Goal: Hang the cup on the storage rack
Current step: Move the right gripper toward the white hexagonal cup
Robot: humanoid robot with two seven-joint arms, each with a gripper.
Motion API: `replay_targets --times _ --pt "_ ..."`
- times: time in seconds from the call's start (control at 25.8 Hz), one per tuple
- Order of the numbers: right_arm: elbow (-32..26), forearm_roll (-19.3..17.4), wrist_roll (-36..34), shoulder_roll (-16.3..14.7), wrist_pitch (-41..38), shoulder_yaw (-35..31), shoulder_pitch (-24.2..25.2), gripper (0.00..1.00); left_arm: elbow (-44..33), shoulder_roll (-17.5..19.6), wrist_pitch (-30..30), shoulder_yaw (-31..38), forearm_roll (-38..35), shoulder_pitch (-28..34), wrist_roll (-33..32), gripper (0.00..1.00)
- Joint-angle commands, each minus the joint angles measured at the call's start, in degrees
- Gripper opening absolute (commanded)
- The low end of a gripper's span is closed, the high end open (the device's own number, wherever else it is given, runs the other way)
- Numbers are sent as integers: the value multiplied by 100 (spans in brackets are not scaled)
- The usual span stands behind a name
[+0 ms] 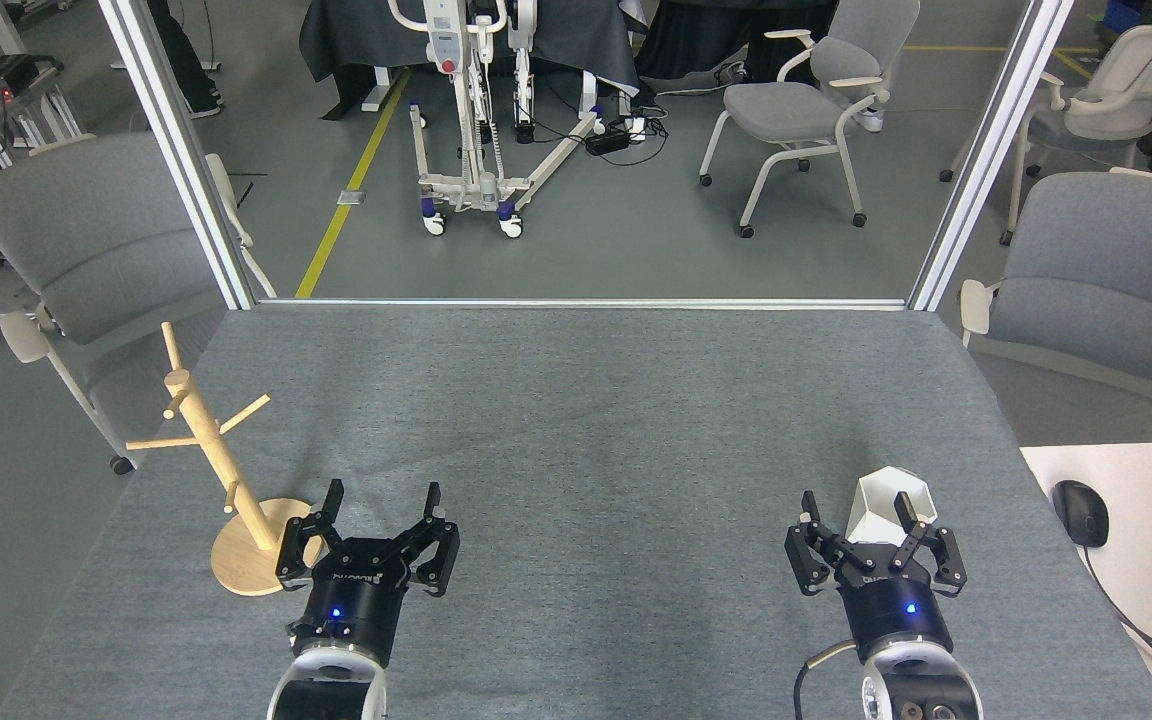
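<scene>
The table (576, 420) is covered edge to edge in a grey, speckled felt-like fabric, lying flat and unwrinkled. Its far edge meets a metal frame rail.

Two items stand directly on the surface. The storage rack (221, 470), of light wood, rests on its round disc base near the left edge; the pole leans visibly to the left in this view, with pegs angled out from it. The cup (891, 505), white and faceted, stands upright, mouth up, near the right edge. The two items are well apart, with bare fabric between them.
</scene>
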Motion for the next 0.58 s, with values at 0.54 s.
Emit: replay_targets --times 0.54 --pt "-9 -9 -541 -78 -59 -345 61 100 -221 -65 -104 -13 -30 348 202 99"
